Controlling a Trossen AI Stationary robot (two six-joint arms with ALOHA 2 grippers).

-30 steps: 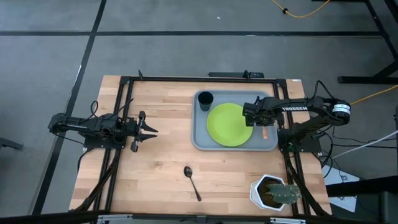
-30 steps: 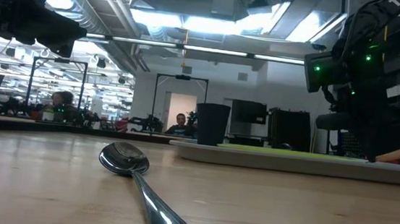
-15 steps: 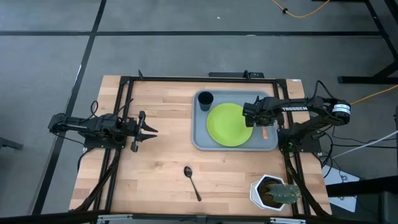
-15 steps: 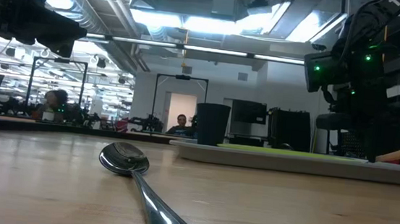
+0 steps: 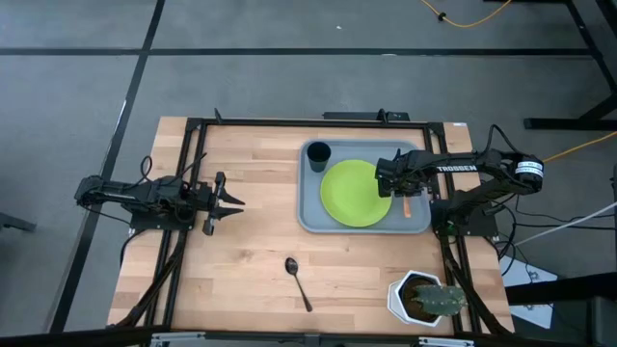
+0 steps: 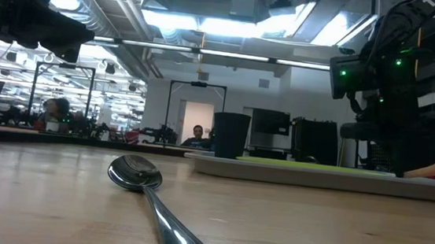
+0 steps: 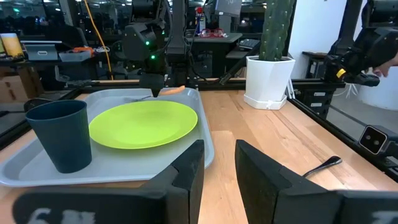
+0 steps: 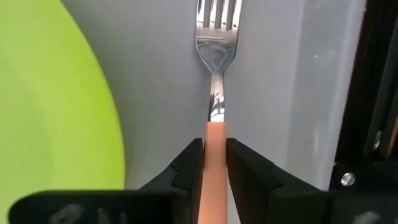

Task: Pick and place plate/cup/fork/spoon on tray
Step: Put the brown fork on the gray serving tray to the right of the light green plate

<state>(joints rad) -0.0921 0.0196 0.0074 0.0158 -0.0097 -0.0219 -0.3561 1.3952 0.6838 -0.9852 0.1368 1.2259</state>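
Observation:
The grey-blue tray (image 5: 310, 214) lies on the table's right half. On it lie the lime-green plate (image 5: 355, 193) and the dark cup (image 5: 318, 152), which stands upright at the tray's far left corner. My right gripper (image 8: 214, 163) is over the tray's right strip beside the plate, shut on the orange-handled fork (image 8: 215, 56). The silver spoon (image 5: 297, 281) lies flat on the wood near the front edge. My left gripper (image 5: 234, 202) waits open and empty above the table's left half. My right gripper pinches the fork's orange handle (image 8: 214, 140) by its two sides between the two fingers, close to where the handle meets the metal neck. The fingers come from above, and the fork's length runs out ahead of them. The tines (image 8: 217, 12) are over the tray floor; whether they touch it I cannot tell.
A white hexagonal pot with a cactus (image 5: 424, 297) stands at the table's near right corner. A dark frame rail (image 5: 289, 123) runs round the table's edges. Bare wood lies between the spoon and the tray.

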